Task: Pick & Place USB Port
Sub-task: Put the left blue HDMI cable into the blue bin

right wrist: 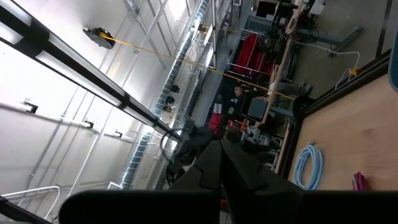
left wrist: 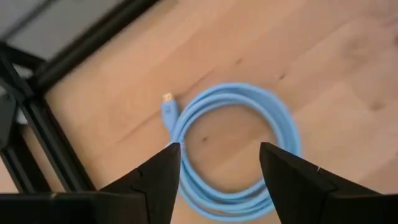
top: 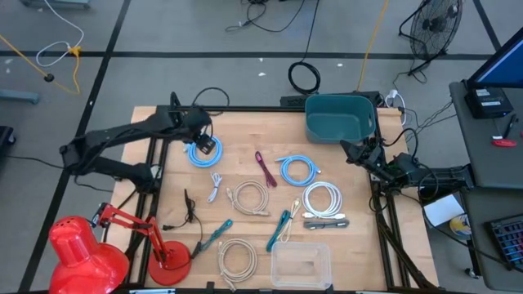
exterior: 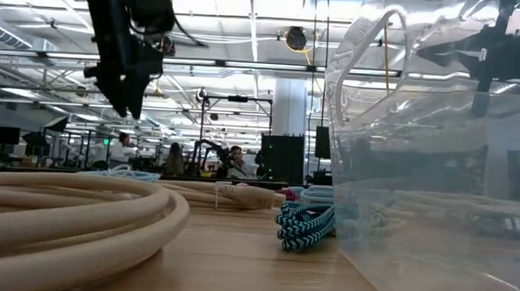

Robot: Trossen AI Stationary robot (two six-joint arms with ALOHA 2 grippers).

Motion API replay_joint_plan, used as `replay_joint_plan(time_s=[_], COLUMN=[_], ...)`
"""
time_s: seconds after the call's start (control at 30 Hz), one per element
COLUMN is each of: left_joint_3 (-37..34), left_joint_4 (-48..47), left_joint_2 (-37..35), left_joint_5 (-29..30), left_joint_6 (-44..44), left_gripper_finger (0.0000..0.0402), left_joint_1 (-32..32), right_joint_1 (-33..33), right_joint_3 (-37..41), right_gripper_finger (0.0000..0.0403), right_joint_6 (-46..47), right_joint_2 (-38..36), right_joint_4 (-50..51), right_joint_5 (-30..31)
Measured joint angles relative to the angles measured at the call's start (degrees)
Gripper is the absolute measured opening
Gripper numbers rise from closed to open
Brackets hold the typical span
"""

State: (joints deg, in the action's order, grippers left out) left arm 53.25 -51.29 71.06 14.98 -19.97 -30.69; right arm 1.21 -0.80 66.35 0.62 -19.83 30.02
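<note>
- In the high view, you are looking at the left hand point(top: 206, 145) hanging over the light-blue coiled cable point(top: 202, 154) near the far left part of the bench point(top: 351, 245). The coil is lying flat on the wood, and the teal bin point(top: 339, 117) is sitting well apart at the far right corner. The right hand point(top: 357, 152) is waiting just below that bin. Other coils, white, beige and blue, are lying across the middle, with a clear box point(top: 301, 263) at the near edge.
- In the low view, you are seeing the left hand point(exterior: 125, 89) raised well above the bench, dark against the ceiling lights. A beige coil point(exterior: 69, 211) is filling the foreground, beside a teal braided cable point(exterior: 306, 224) and the clear box point(exterior: 438, 155). The blue coil is barely showing here.
- In the left wrist view, the left hand's fingers point(left wrist: 163, 180) are standing spread apart and empty, straddling the near arc of the coil point(left wrist: 236, 149). The USB plug point(left wrist: 168, 99) is pointing away from the ring.
- In the right wrist view, the right hand point(right wrist: 219, 163) is clenched on nothing and pointing up at the room.
- I judge you are lining up the pick: next, lower the hand so one finger goes inside the ring, then close on the strands.
</note>
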Motion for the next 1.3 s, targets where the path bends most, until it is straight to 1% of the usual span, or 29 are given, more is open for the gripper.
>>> replay_joint_plan(time_s=[0.13, 0.23, 0.37, 0.5, 0.6, 0.83, 1.0, 1.13, 1.2, 1.3], left_joint_3=[-0.1, -0.2, -0.3, -0.3, -0.3, -1.2, -5.0, -8.2, -8.4, -8.6], left_joint_4=[0.2, -0.2, -0.7, -0.4, 0.8, 5.5, 8.5, 11.7, 12.0, 12.4], left_joint_2=[4.6, 8.0, 11.4, 14.1, 16.2, 19.9, 21.4, 20.9, 20.1, 18.9], left_joint_5=[-3.7, -6.1, -6.1, -7.5, -8.9, -9.6, -9.0, -9.7, -9.0, -9.2], left_joint_6=[3.2, 6.3, 11.8, 15.5, 16.8, 18.4, 18.5, 18.8, 19.4, 18.8], left_gripper_finger=[0.0225, 0.0225, 0.0225, 0.0225, 0.0225, 0.0225, 0.0225, 0.0224, 0.0214, 0.0169], left_joint_1=[-6.2, -9.7, -12.1, -13.9, -14.8, -15.0, -16.0, -16.8, -16.1, -15.5], right_joint_1=[0.0, 0.0, 0.0, 0.0, 0.0, 0.0, 0.0, 0.0, 0.0, 0.0], right_joint_3=[0.0, 0.0, 0.0, 0.0, 0.0, 0.0, 0.0, 0.0, 0.0, 0.0], right_gripper_finger=[0.0, 0.0, 0.0, 0.0, 0.0, 0.0, 0.0, 0.0, 0.0, 0.0], right_joint_6=[0.0, -0.1, -1.0, -1.1, -1.1, -1.1, -1.0, -1.1, -1.1, -1.4], right_joint_2=[0.0, 0.0, 0.0, 0.0, 0.0, 0.0, 0.0, 0.0, 0.0, 0.0], right_joint_4=[0.0, 0.0, 0.0, 0.0, 0.0, 0.0, 0.0, 0.0, 0.0, 0.0], right_joint_5=[0.0, 0.0, 0.0, 0.0, 0.1, 0.2, 0.2, 0.2, 0.3, 0.8])
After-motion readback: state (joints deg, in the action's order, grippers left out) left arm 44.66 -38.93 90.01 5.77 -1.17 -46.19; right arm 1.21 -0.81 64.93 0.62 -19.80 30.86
